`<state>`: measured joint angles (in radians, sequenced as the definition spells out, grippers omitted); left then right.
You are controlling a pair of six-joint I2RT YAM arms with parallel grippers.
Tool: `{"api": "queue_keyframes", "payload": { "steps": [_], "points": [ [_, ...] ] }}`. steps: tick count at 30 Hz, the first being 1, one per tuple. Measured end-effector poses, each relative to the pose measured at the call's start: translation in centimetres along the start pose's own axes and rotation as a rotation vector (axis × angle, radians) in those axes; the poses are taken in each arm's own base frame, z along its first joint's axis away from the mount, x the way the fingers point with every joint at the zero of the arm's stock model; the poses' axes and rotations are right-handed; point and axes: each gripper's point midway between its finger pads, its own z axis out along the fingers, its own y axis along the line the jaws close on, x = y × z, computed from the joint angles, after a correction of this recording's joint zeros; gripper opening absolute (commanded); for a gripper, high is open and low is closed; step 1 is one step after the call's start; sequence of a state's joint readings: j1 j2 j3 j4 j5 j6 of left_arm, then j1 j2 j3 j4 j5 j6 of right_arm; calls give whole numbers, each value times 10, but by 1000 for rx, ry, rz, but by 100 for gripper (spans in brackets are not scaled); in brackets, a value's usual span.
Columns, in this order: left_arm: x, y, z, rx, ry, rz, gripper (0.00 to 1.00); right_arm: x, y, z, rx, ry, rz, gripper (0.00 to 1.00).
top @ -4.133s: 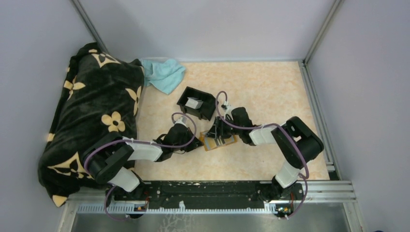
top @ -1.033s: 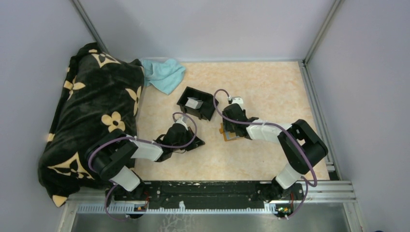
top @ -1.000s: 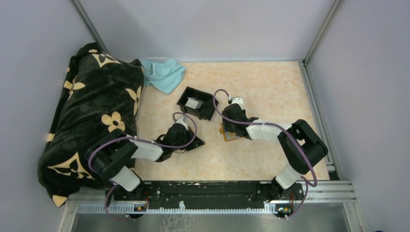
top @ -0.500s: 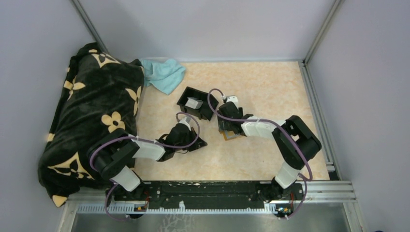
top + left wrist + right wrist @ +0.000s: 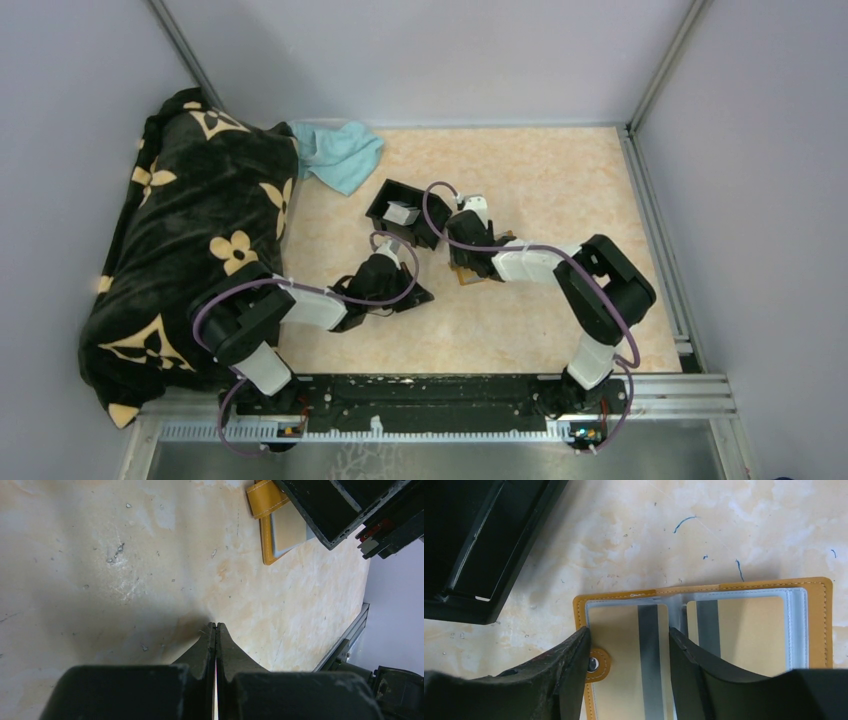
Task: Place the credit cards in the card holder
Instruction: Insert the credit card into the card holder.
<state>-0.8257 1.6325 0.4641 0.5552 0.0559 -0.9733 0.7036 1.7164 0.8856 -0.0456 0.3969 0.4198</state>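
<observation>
Marbled beige table: card holder lies open flat, just right of black tray containing a pale card. Right gripper: fingers spread, flanking the holder's left leaf. Left gripper: fingers pressed together, low over bare tabletop nearby.

A black fleece blanket with cream flower motifs lies heaped along the left of the beige marbled tabletop. A crumpled light blue cloth touches its far corner. A black open-topped plastic tray sits near the cloth.
</observation>
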Motion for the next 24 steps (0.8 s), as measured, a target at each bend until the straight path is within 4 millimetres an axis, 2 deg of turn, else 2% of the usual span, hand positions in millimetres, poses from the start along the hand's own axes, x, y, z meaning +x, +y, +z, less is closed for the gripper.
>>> {"api": "queue_keyframes", "payload": {
  "steps": [3,5,12,17,21,24],
  "points": [
    [0,-1,0,1,-1,0,0,0,-1,0,10,-4,6,81],
    [0,-1,0,1,-2,0,0,-1,-5,-1,31,-8,7,84],
    [0,-1,0,-6,-2,1,0,5,-11,-7,46,8,-8,84],
    [0,-1,0,-14,-5,4,0,13,-19,-21,47,24,-17,77],
    [0,-1,0,-19,-3,4,0,11,-17,-24,28,27,-14,74],
    [-1,-1,0,-22,-1,4,0,13,-15,-26,14,36,-15,75]
  ]
}}
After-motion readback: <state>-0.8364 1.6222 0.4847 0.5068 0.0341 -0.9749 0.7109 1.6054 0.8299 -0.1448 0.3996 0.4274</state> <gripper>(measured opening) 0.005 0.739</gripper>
